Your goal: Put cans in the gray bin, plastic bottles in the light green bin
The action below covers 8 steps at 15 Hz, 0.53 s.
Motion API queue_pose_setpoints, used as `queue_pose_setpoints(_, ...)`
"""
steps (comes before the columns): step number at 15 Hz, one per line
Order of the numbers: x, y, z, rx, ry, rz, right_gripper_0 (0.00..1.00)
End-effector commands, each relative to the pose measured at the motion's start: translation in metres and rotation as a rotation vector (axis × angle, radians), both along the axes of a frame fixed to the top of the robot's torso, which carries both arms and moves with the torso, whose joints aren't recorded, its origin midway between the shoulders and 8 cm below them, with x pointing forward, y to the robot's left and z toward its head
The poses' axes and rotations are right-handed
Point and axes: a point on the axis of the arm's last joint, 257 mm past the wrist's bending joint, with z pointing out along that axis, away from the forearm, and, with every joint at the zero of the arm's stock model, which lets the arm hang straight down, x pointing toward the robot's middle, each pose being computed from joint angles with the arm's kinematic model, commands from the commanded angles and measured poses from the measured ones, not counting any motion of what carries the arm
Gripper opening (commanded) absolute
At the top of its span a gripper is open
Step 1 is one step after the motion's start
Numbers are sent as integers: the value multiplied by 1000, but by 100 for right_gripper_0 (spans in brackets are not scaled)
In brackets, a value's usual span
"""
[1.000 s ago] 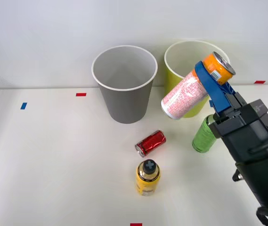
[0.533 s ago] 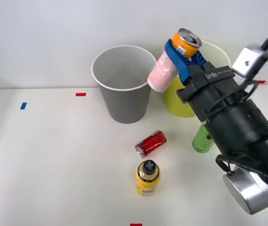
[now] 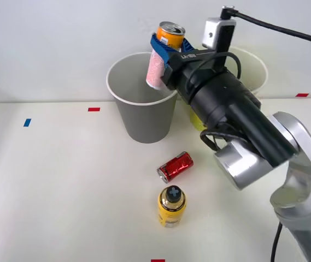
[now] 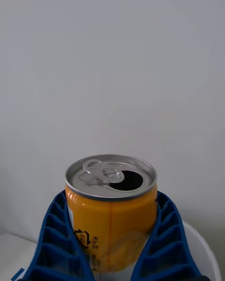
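The orange can [image 3: 160, 59] hangs nearly upright over the gray bin's [image 3: 144, 109] right rim, clamped between the right gripper's [image 3: 163, 46] blue fingers [image 4: 51, 243]. Nothing looks binned yet: the red can [image 3: 175, 166] lies and the yellow bottle [image 3: 171, 205] stands on the table [image 3: 62, 191], with the green bin [image 3: 256, 68] behind the arm

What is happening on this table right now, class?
The right gripper holds the orange-and-pink can nearly upright above the gray bin, its lower end at the rim, not yet let go. In the wrist view the blue fingers clamp the can's sides. The red can lies and the yellow bottle stands on the table. The light green bin stands behind the arm.
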Motion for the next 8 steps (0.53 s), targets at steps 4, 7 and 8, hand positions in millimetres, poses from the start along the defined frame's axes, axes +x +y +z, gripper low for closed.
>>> queue_pose_setpoints(4,56,45,5,-69,4,12,0)
queue_pose_setpoints(7,70,53,5,-97,5,11,0)
queue_pose_setpoints(8,73,53,3,-102,6,9,0)
